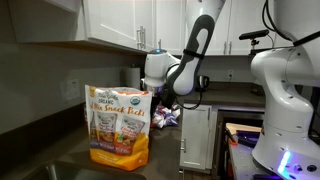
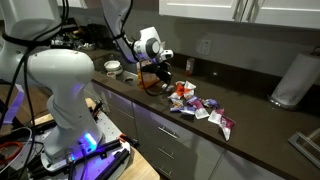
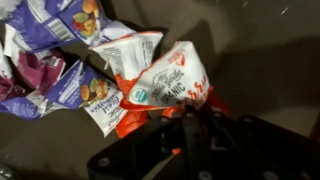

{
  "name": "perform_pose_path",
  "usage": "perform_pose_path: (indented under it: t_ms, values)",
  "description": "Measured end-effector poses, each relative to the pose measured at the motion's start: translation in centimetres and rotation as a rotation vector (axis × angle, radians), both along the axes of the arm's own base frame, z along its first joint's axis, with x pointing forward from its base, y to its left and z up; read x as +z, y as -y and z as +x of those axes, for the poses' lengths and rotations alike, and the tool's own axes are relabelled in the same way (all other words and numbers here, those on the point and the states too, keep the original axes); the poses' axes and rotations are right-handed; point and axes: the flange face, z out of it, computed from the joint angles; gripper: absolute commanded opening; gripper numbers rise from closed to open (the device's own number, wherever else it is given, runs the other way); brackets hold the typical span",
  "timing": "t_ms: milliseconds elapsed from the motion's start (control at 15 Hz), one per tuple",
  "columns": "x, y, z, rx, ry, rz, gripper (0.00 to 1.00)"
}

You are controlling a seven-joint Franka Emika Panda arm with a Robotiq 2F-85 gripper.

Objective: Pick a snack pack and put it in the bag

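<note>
- Wrist view: the gripper (image 3: 186, 122) has its fingers closed tight on the snack pack (image 3: 168, 80). They pinch one crinkled end, so the pale printed face stands out in front of the camera. Purple packets (image 3: 55, 22) lie just beside it on the dark counter (image 3: 265, 60). An edge grip looks chosen to take this one pack and leave its neighbours alone.
- In an exterior view, the bag (image 1: 118, 125) stands upright with its top up, which would let a pack drop in from above. It is well apart from the pile (image 1: 166, 116) behind it. The arm (image 1: 198, 45) bends down over that pile, and the fingers can't be made out here.
- In an exterior view, the gripper (image 2: 160, 72) hangs over the counter beside the scattered pile (image 2: 200, 106). Something orange shows under it, too small to call. The carry across to the bag comes next, I'd judge.
</note>
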Motion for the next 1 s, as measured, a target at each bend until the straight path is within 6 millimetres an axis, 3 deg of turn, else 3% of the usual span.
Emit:
perform_pose_path:
  t_ms: [267,467,733,1000]
  values:
    - [6.7,1.0,1.8,-0.082,-0.052,-0.003,0.04]
    - [12.8,0.7,2.3,-0.110,-0.074,0.019,0.04]
    - [20.1,-1.1,0.9,-0.123,-0.037,0.048,0.04]
    - [24.5,-3.4,-1.1,-0.140,-0.007,0.118,0.04]
